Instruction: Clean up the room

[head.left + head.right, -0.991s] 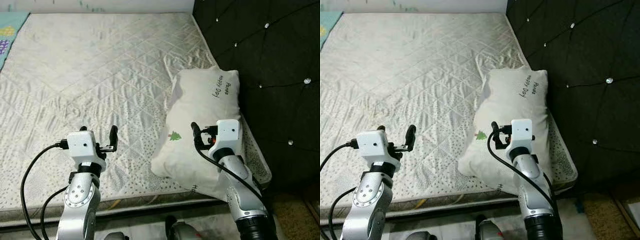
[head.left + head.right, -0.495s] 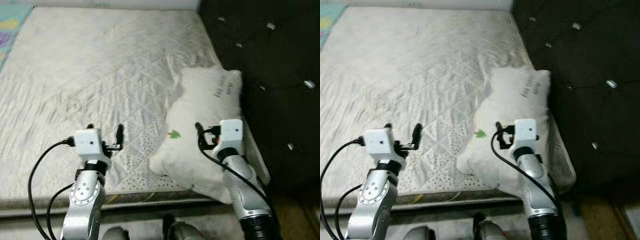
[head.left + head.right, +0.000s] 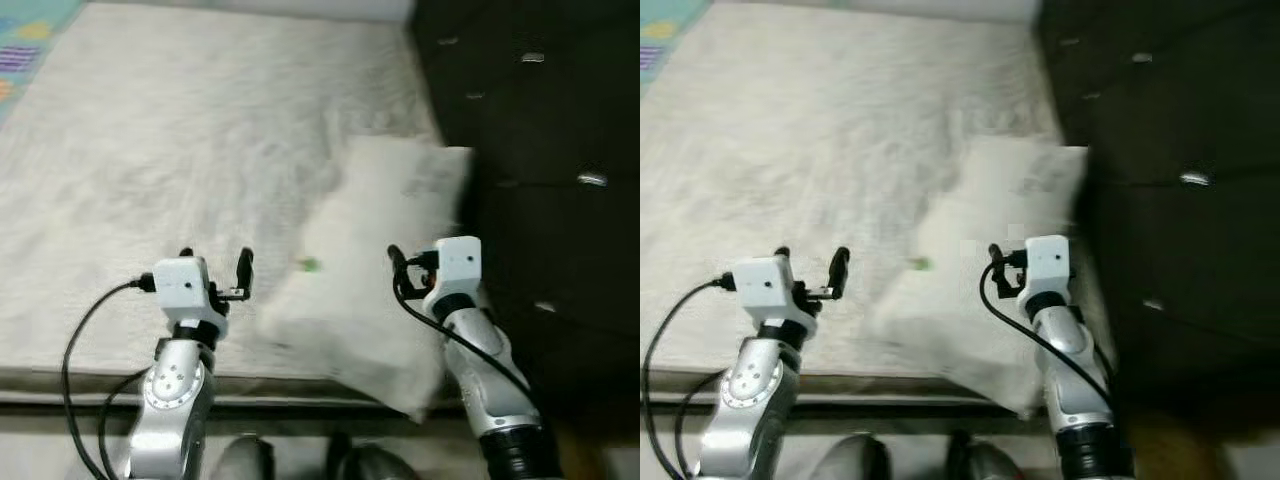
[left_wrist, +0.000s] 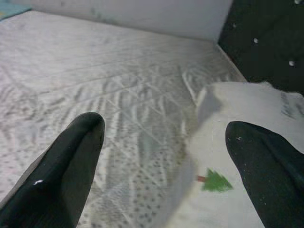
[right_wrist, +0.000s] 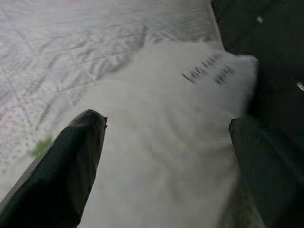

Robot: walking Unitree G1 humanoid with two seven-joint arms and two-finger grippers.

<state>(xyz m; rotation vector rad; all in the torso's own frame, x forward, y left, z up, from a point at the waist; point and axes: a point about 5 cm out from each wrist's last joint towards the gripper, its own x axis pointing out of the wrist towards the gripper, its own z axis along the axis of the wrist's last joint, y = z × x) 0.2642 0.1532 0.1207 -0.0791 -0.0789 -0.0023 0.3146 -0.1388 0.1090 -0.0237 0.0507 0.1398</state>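
Observation:
A white pillow with a small green tree print and black lettering lies on the right side of the quilted mattress, against the black headboard. My right gripper hovers over the pillow's near half, open, with nothing between its fingers. My left gripper is open above the mattress's near edge, left of the pillow, and holds nothing. In the left wrist view the pillow and its tree print lie ahead by one finger. The eye views are blurred.
The black tufted headboard rises along the right side. The mattress's front edge runs just below my grippers. A colourful patterned cloth shows at the far left corner. A pale wall closes the bed's far end.
The whole picture has shifted and blurred, so the camera has moved. Both grippers stay open but have moved, and the pillow lies where it was on the mattress.

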